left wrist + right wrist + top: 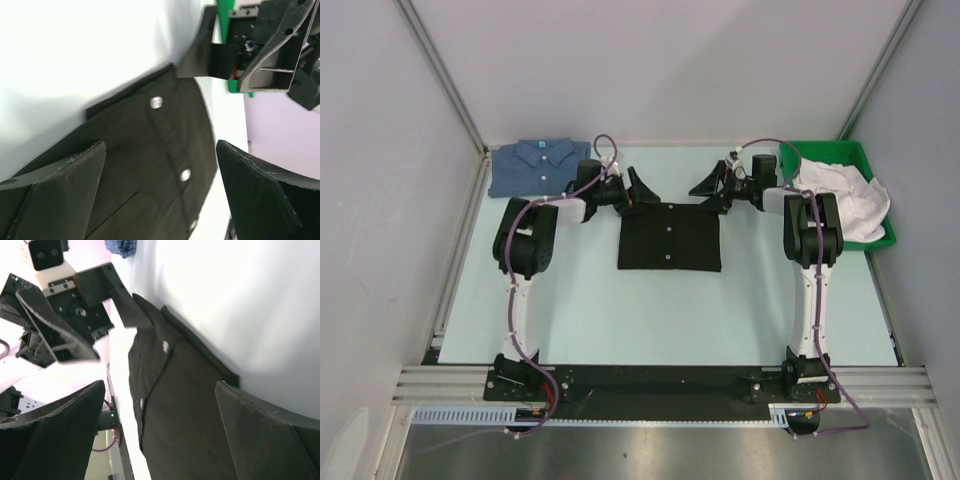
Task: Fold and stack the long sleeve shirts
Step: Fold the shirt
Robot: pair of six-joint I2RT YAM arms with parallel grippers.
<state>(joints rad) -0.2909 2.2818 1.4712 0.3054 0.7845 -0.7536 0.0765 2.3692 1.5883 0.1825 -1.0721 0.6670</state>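
You have the folded black button-up cloth shirt (670, 238) mid-table, with the folded blue denim-like collared shirt (533, 166) at 10 o'clock from it. The left gripper (642, 192) and right gripper (708, 194) are at the black shirt's far corners, jaws spread, holding nothing.

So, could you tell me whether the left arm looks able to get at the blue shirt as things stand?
Probably yes: the left gripper is open and empty, the blue shirt lies just beside its wrist, and nothing sits between them.
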